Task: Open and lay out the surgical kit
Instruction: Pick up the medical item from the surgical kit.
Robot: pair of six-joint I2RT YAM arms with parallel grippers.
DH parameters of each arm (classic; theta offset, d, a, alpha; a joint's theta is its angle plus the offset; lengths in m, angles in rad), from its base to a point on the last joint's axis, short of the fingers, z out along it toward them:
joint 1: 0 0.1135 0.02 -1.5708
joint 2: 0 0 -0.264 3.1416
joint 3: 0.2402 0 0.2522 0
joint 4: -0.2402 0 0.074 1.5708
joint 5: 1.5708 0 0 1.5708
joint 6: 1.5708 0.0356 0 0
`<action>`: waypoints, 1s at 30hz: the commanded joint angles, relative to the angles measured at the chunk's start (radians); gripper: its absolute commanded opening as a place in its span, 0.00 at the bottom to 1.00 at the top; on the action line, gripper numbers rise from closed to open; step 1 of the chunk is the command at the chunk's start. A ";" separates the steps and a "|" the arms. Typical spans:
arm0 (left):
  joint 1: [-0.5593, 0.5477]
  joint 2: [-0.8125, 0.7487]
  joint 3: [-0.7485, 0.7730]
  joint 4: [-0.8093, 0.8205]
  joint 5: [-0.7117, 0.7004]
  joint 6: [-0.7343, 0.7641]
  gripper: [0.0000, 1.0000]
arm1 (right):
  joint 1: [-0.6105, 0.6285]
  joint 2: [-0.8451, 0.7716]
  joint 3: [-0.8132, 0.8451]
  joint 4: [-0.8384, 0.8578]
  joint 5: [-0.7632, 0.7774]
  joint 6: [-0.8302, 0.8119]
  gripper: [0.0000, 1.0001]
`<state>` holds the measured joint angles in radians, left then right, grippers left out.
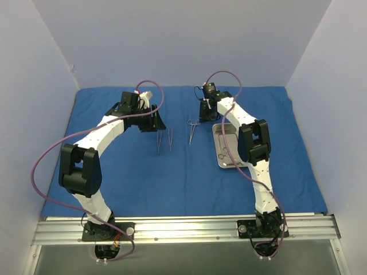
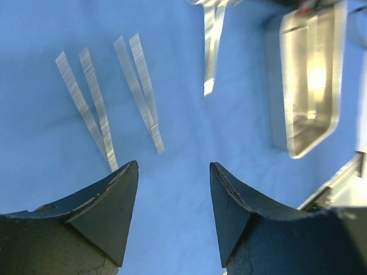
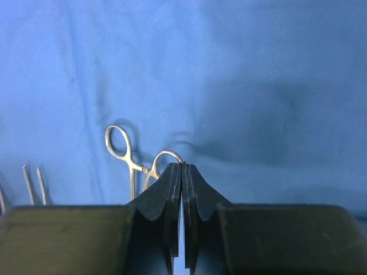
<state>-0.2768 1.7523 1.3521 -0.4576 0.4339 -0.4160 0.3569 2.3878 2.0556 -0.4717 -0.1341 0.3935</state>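
White walls frame a blue drape (image 1: 172, 177) already spread flat: the kit looks open and largely laid out. 2 tweezers (image 2: 86, 103) lie just ahead of the left gripper (image 2: 174, 166), whose jaws stand apart and empty. A clamp (image 3: 132, 165) sits at the tips of the right gripper (image 3: 182, 166), jaws pressed together; whether they pinch its ring is unclear. The tray (image 1: 215, 143) lies ahead-right of the left jaws, and anything still inside it is too faint to tell.
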 commanded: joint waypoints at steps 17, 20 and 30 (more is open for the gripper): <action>-0.082 0.147 0.130 0.235 0.218 -0.055 0.65 | -0.007 -0.159 -0.091 -0.005 -0.056 0.077 0.00; -0.122 0.180 0.166 0.223 0.143 -0.030 0.66 | -0.007 -0.153 -0.091 -0.007 -0.064 0.088 0.00; -0.249 0.349 0.359 0.136 -0.179 0.045 0.68 | -0.007 -0.141 -0.089 -0.010 -0.059 0.125 0.00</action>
<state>-0.5003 2.0617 1.6062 -0.2966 0.3946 -0.4229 0.3538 2.3085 1.9701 -0.4690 -0.1856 0.4965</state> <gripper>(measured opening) 0.679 0.036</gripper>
